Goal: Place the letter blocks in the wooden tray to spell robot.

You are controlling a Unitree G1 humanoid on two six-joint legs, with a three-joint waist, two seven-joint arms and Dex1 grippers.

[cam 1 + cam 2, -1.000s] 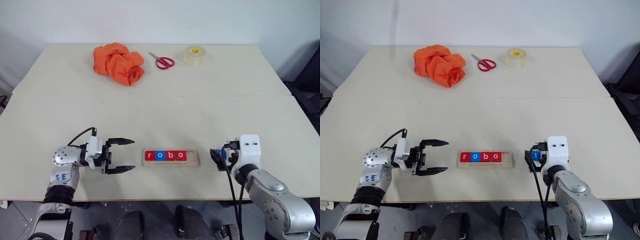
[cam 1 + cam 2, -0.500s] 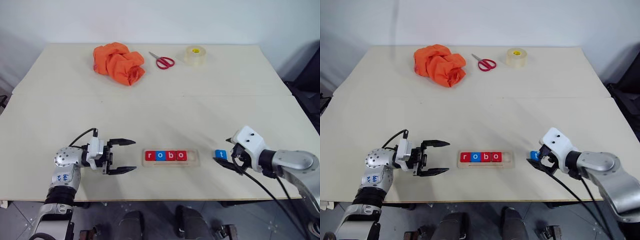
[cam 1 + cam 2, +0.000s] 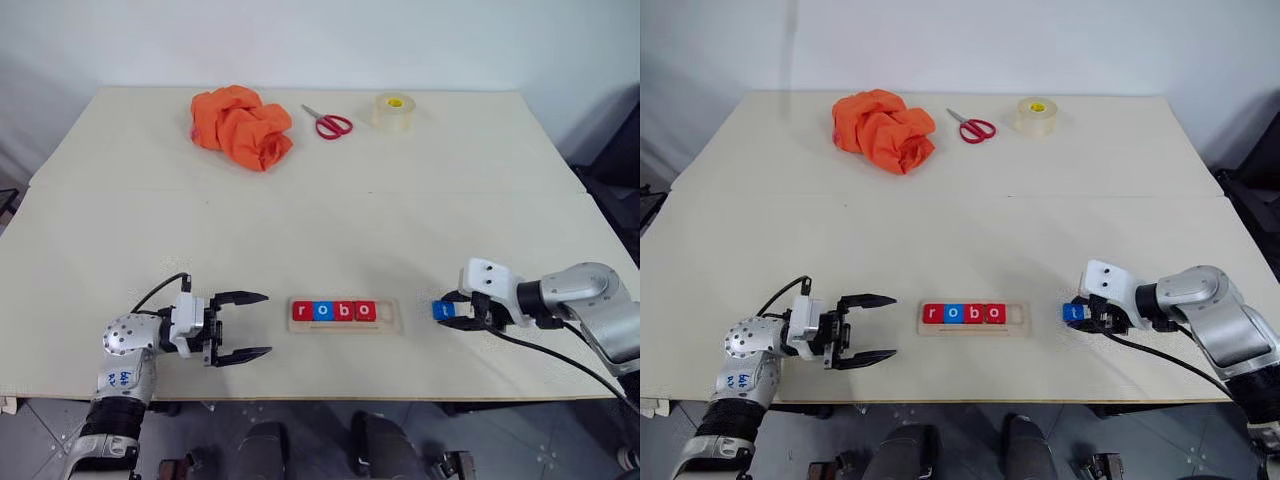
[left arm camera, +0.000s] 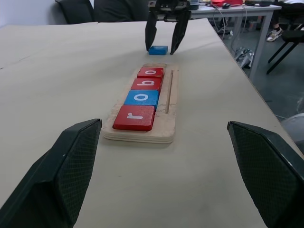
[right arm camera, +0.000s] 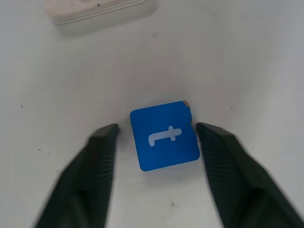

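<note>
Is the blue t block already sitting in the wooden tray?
No, the blue t block lies on the table between the right claw's fingers, apart from the wooden tray.

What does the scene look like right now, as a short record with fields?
tray: wooden tray holds r, o, b, o; right end slot empty
loose block: blue t block flat on table, right of tray
right gripper: straddles t block, not yet clamped
left gripper: open, left of tray
far edge: orange cloth, scissors, tape roll
</note>
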